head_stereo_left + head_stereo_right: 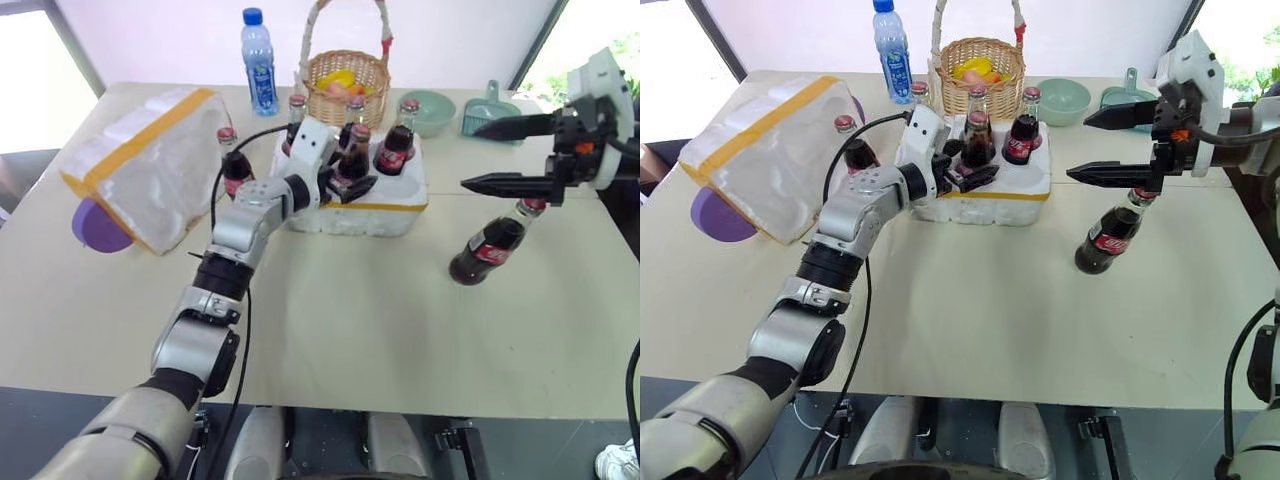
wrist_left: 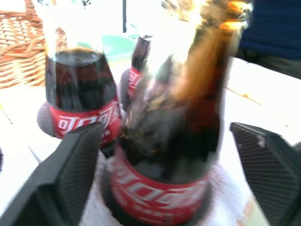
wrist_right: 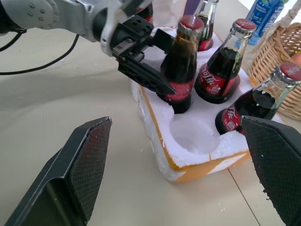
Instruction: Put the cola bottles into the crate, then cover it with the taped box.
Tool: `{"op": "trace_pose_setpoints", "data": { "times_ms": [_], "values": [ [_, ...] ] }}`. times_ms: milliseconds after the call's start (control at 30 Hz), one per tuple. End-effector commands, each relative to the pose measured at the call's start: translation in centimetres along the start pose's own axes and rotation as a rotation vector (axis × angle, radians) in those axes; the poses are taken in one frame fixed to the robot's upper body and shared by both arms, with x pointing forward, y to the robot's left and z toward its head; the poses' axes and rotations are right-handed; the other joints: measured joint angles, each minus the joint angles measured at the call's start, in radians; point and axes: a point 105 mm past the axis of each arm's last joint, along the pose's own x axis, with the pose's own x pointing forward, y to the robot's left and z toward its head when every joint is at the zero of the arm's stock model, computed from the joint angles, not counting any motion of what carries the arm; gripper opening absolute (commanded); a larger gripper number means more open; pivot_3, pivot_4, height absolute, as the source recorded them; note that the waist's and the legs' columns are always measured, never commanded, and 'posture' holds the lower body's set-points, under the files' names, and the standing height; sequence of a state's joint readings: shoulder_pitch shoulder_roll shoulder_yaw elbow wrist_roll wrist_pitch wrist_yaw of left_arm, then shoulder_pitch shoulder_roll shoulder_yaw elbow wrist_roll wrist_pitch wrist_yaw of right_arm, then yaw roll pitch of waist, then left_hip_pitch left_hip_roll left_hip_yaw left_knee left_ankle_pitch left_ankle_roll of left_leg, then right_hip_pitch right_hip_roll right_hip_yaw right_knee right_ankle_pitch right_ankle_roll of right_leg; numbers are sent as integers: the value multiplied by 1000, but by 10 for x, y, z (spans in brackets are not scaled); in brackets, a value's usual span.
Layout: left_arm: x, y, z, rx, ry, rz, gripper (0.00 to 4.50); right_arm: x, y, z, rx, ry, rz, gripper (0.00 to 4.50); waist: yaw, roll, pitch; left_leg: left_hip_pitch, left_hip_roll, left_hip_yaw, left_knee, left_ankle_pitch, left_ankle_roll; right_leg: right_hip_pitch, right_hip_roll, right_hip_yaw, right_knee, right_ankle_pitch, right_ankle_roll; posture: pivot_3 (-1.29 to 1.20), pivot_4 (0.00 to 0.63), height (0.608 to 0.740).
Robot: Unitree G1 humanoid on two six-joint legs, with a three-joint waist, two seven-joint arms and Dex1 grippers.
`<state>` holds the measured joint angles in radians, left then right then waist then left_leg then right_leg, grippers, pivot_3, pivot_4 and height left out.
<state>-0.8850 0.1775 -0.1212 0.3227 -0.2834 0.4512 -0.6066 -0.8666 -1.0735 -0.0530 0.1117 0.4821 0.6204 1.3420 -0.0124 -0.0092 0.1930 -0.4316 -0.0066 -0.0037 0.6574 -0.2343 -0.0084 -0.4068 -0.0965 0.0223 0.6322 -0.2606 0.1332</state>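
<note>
Head views: the left claw [image 1: 345,180], fingers spread, flanks an upright cola bottle [image 1: 354,152] seated in the crate [image 1: 400,212]. Another bottle [image 1: 489,245] stands on the table [image 1: 380,330], just below the right claw [image 1: 492,155], which gapes empty.

Right wrist view: one hole [image 3: 195,133] stays free.

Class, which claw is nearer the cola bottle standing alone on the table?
The right claw hangs open just above that bottle; the left claw is at the crate.

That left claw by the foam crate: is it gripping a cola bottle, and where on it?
Nothing is held. The left gripper stands open around a cola bottle seated in the crate, fingers flanking its label, apart from the glass.
</note>
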Motion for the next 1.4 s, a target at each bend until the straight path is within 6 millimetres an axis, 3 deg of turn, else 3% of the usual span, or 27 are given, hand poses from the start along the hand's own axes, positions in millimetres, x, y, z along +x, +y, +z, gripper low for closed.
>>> {"op": "trace_pose_setpoints", "data": {
  "times_ms": [33, 133, 200, 300, 467, 733, 1067, 1400],
  "values": [
    [-32, -3, 31, -19, -133, -29, 4438, -6, -3, 12, -49, -22, -24, 4500, -3, 0, 0, 0, 0, -1, 0, 0, 0, -1, 0, 0, 1, 0, 0, 0, 150, 740],
    [-80, -12, 55, -94, -274, -114, 4438, -5, -3, 10, -44, -20, -25, 4500, -6, 0, 0, 0, 2, 0, -1, 0, 0, -2, 0, 0, 2, 0, 0, 0, 150, 740],
    [-117, -12, 60, -121, -311, -130, 4438, -5, -3, 8, -43, -20, -26, 4500, -6, 0, 0, 0, 3, -1, -2, 0, 0, -2, 1, 0, 2, 0, 0, 0, 150, 740],
    [-158, 9, 46, -130, -248, 38, 4438, -6, -3, 7, -38, -26, -28, 4500, -3, 1, 0, 2, 4, 0, -1, 0, 0, -1, 0, 1, 2, 0, -1, 0, 150, 740],
    [-189, 57, 10, -55, -78, 382, 4438, -3, -5, 8, -31, -45, -27, 4500, 7, 1, 0, 5, 2, -1, 2, 0, 0, 6, 0, 0, 0, 0, -1, 0, 150, 740],
    [-166, 85, -5, -4, -54, 481, 4438, 5, -6, 10, -31, -55, -15, 4500, 3, 0, 0, 5, 2, 0, 3, 0, 0, 7, 0, 0, -1, 1, -2, 0, 150, 740],
    [-139, 107, -18, 39, -24, 487, 4438, 4, -5, 10, -27, -65, -30, 4500, 1, 0, 0, 5, 2, 1, 2, -1, 0, 4, 0, 0, 0, 1, -1, 0, 150, 740],
    [-119, 116, -33, 33, 9, 461, 4438, 2, -3, 9, -24, -63, -40, 4500, -2, 0, 0, 4, 1, 1, 2, -1, 1, 3, 0, 0, 1, 1, -1, 0, 150, 740]
  ]
}}
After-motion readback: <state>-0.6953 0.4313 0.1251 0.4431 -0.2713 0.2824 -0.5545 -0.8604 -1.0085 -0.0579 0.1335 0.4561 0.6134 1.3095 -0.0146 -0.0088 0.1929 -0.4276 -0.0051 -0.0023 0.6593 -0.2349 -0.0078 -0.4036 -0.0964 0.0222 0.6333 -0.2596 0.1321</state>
